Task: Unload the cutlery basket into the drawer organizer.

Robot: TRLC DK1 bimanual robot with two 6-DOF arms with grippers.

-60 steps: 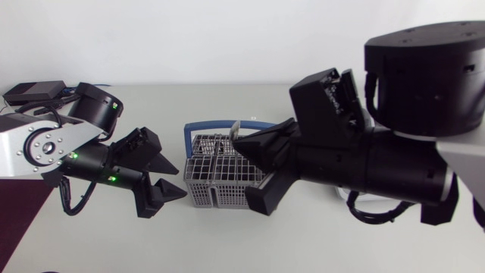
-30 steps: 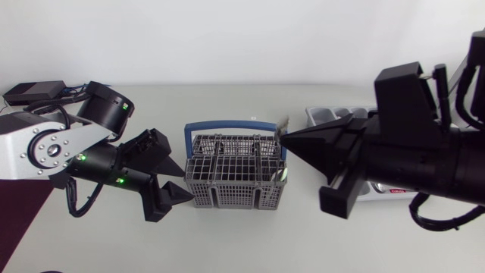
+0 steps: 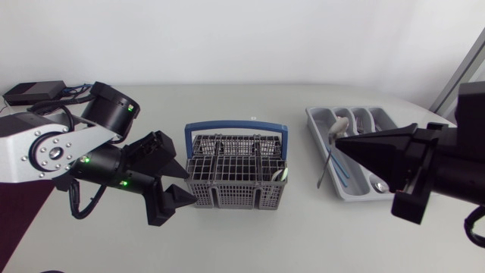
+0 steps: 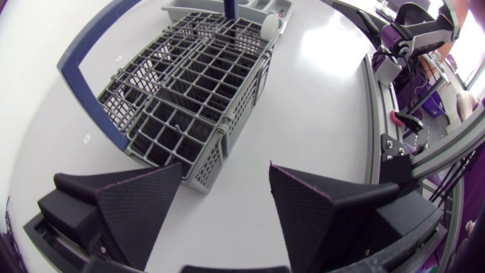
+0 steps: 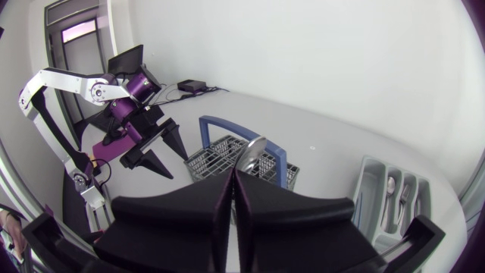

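The grey wire cutlery basket [image 3: 236,173] with a blue handle stands mid-table; one spoon bowl [image 3: 281,176] shows at its right end. My right gripper [image 3: 339,141] is shut on a metal spoon [image 3: 327,159], which hangs tilted over the near-left edge of the grey drawer organizer [image 3: 383,120]. In the right wrist view the spoon's bowl [image 5: 252,154] sticks out past the closed fingertips of the right gripper [image 5: 233,174]. My left gripper [image 3: 180,185] stands open at the basket's front left corner, holding nothing. In the left wrist view the basket [image 4: 198,89] lies just ahead of the left gripper [image 4: 226,189].
Several pieces of cutlery lie in the organizer's compartments [image 5: 392,196]. A small black box [image 3: 34,91] with cables sits at the table's far left. Bare table lies between the basket and the organizer and along the front edge.
My right arm has carried the spoon from the basket rightward to the organizer. The left gripper has edged a little closer to the basket's corner, still open.
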